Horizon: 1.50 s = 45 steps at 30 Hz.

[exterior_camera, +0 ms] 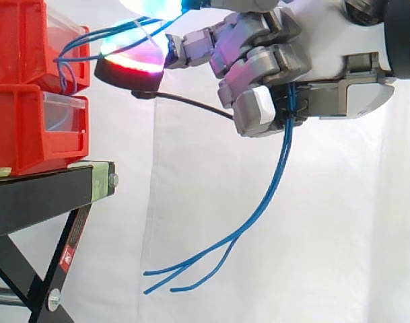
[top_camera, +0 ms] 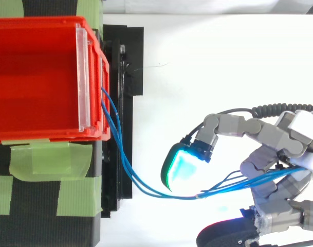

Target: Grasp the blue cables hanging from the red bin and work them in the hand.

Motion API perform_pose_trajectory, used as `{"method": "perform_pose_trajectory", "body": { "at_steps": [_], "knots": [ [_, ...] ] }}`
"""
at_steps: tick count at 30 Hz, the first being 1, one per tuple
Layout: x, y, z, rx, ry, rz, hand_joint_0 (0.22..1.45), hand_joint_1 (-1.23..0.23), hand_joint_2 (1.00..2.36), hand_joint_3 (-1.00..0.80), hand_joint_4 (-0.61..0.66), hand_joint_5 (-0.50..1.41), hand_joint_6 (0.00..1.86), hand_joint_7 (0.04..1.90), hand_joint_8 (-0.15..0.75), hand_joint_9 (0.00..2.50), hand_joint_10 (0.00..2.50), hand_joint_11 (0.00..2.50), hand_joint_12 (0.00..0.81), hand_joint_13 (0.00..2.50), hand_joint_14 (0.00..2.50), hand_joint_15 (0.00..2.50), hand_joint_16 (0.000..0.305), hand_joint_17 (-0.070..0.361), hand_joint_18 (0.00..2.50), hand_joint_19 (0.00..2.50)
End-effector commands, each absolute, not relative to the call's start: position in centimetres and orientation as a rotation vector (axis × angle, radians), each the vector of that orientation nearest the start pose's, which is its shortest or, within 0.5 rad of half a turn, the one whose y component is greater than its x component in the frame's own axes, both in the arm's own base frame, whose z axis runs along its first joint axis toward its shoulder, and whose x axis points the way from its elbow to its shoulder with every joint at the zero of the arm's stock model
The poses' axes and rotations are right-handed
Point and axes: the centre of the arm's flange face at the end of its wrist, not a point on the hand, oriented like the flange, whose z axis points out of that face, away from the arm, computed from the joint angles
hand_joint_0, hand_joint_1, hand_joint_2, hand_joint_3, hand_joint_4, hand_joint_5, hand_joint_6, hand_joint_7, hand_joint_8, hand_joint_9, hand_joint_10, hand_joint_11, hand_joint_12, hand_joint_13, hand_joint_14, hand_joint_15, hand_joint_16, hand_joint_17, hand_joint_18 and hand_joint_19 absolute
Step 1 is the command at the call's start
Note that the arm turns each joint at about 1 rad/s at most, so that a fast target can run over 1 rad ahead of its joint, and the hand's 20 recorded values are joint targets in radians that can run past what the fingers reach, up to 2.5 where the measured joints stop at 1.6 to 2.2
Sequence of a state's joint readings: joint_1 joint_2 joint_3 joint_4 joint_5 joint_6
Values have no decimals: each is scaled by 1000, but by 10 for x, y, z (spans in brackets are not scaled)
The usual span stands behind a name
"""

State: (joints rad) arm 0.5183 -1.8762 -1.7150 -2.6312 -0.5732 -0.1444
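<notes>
Running out from the front of the lower red plastic bin (exterior_camera: pixel 23 40), the thin blue cables (exterior_camera: pixel 277 176) are carried across open space to the grey-and-white robot hand (exterior_camera: pixel 305 47), which is held well apart from the bin. The cables are clamped inside the curled fingers (exterior_camera: pixel 258 111), and their loose ends are left hanging below the hand, splayed in the air. One finger is stretched towards the bin, its thick pad (top_camera: pixel 184 167) lit cyan in the top view. The upper bin is stacked on the lower one; both are borne by a black metal stand (exterior_camera: pixel 36 195) patched with green tape (top_camera: pixel 48 159).
</notes>
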Motion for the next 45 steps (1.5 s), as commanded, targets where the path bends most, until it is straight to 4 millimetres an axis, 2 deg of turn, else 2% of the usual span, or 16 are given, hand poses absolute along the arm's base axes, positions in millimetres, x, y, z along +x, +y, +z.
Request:
{"method": "perform_pose_trajectory", "body": {
  "at_steps": [1, 10, 17, 28, 31, 36, 38, 45],
  "knots": [
    [578, 80, 301, 1321, 886, 788, 914, -766, 1013, -674, 200, 21, 490, 1215, 580, 1706, 2500, 2500, 706, 2097, 2500, 2148, 210, 158, 2500, 766],
    [578, 80, 301, 1321, 886, 788, 968, -706, 1016, -595, 229, 104, 524, 1220, 580, 1706, 2500, 2500, 706, 2097, 2500, 2148, 210, 158, 2500, 766],
    [578, 80, 301, 1321, 887, 787, 989, -679, 1023, -259, 235, 116, 575, 1203, 580, 1706, 2500, 2500, 706, 2097, 2500, 2148, 210, 158, 2500, 766],
    [578, 80, 301, 1321, 885, 788, 1010, -641, 1020, -80, 256, 164, 529, 1227, 580, 1706, 2500, 2500, 706, 2097, 2500, 2148, 210, 158, 2500, 766],
    [577, 80, 300, 1321, 888, 786, 1009, -634, 1016, -98, 268, 174, 518, 1231, 580, 1706, 2500, 2500, 706, 2097, 2500, 2148, 210, 158, 2500, 766],
    [578, 80, 301, 1321, 885, 788, 941, -601, 1017, -295, 284, 190, 437, 1275, 580, 1706, 2500, 2500, 706, 2097, 2500, 2148, 210, 158, 2500, 766],
    [578, 80, 301, 1321, 885, 788, 909, -582, 1018, -426, 283, 205, 373, 1314, 580, 1706, 2500, 2500, 706, 2097, 2500, 2148, 210, 158, 2500, 766],
    [578, 80, 301, 1315, 892, 780, 911, -589, 1019, -414, 282, 231, 356, 1320, 580, 1706, 2500, 2500, 706, 2097, 2500, 2148, 210, 158, 2500, 766]
  ]
}}
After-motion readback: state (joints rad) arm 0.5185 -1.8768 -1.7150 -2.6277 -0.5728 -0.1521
